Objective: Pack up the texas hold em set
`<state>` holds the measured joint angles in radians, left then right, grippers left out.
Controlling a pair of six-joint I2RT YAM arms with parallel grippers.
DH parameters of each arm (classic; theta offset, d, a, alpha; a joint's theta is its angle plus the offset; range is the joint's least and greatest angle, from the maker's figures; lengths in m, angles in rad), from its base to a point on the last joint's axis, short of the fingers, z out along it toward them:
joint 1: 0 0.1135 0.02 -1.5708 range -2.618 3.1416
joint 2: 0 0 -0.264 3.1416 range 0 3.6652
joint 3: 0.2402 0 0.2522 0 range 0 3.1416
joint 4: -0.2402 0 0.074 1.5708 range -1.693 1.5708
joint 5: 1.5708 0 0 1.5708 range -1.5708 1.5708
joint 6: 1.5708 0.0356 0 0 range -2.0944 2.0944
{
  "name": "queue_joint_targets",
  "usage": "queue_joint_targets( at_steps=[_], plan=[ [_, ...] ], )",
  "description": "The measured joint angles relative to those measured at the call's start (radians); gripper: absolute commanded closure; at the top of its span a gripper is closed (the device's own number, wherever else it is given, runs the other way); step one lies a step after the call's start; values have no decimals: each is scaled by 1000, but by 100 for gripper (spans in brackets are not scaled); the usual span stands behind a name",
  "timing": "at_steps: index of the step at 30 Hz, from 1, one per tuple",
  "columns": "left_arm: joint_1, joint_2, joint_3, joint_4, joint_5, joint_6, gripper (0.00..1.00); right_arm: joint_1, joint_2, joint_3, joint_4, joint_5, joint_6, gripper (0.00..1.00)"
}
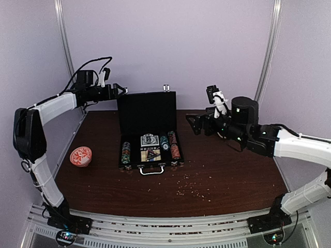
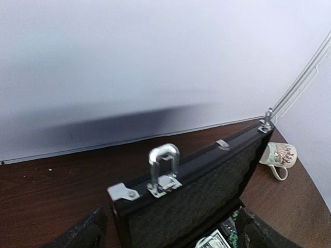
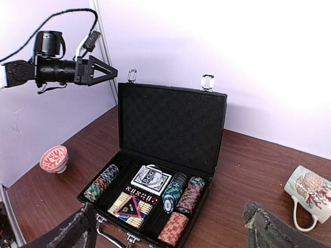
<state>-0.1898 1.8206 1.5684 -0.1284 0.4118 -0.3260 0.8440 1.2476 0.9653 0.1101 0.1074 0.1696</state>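
The black briefcase [image 1: 147,111] stood open on the table [image 1: 232,175], chip stacks [image 3: 101,182] and a card deck [image 3: 150,180] inside. The left gripper [image 1: 123,89] hovered beside the lid's corner, jaws spread and empty. The right gripper [image 1: 190,124] gaped empty too.

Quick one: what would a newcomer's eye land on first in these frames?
The black briefcase standing open at the centre of the table, lid upright, packed with striped chip stacks and a card deck. Next, the left gripper hanging open by the lid's upper left corner, and the right gripper open to the case's right, holding nothing.
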Motion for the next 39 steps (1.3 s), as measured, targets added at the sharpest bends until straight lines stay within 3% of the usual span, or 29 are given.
queue_joint_targets(
  at_steps=[9, 18, 24, 31, 35, 39],
  plan=[
    [33, 236, 207, 11, 118, -18, 16, -1, -304, -161, -13, -21, 66, 0],
    [48, 180, 0, 147, 367, -18, 16, -2, -367, -220, -45, -48, 60, 0],
    [41, -102, -305, 163, 498, 12, 16, -2, -380, -260, -50, -58, 42, 0],
    [16, -626, -663, 138, 612, 13, 16, -2, -393, -298, -58, -64, 39, 1],
    [12, -879, -731, 63, 507, -7, 32, -2, -355, -311, -51, -64, 49, 4],
    [-29, -946, -736, 54, 335, -56, 37, -2, -252, -338, -26, -66, 109, 14]
  ],
)
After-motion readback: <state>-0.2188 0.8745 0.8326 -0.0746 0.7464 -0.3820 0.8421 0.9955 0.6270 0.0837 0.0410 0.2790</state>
